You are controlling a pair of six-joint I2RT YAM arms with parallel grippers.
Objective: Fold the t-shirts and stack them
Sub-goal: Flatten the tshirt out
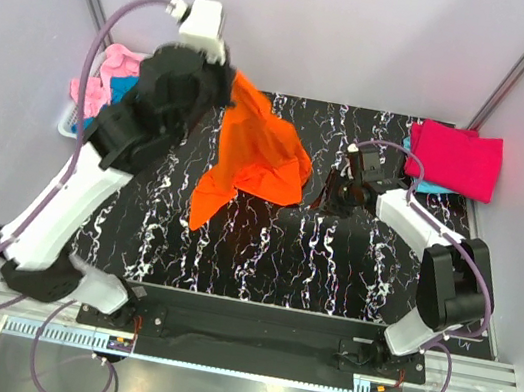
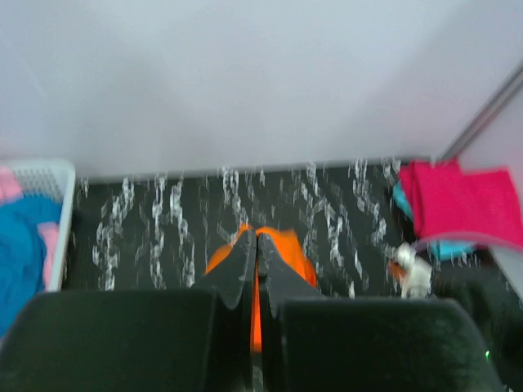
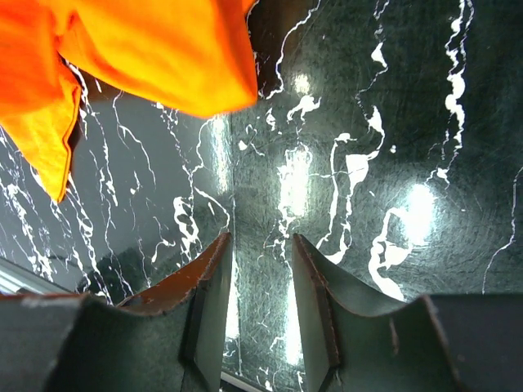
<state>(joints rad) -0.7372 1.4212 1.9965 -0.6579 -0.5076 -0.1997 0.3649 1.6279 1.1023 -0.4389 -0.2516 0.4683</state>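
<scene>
My left gripper (image 1: 232, 86) is raised over the back left of the mat and is shut on an orange t-shirt (image 1: 254, 154). The shirt hangs from it in a loose drape, its lower edge reaching the mat. In the left wrist view the fingertips (image 2: 245, 249) are pressed together with orange cloth (image 2: 296, 255) between and below them. My right gripper (image 1: 328, 196) stands open low over the mat, just right of the shirt's hem, with nothing in it. In the right wrist view the gripper (image 3: 261, 245) has bare mat between its fingers, and the orange shirt (image 3: 147, 49) lies at the upper left.
A folded crimson-pink t-shirt (image 1: 456, 159) rests on a teal one (image 1: 429, 188) at the back right corner. A white lattice basket (image 1: 73, 117) at the far left holds light pink (image 1: 118, 64) and teal cloth. The black marbled mat (image 1: 332, 259) covers the table.
</scene>
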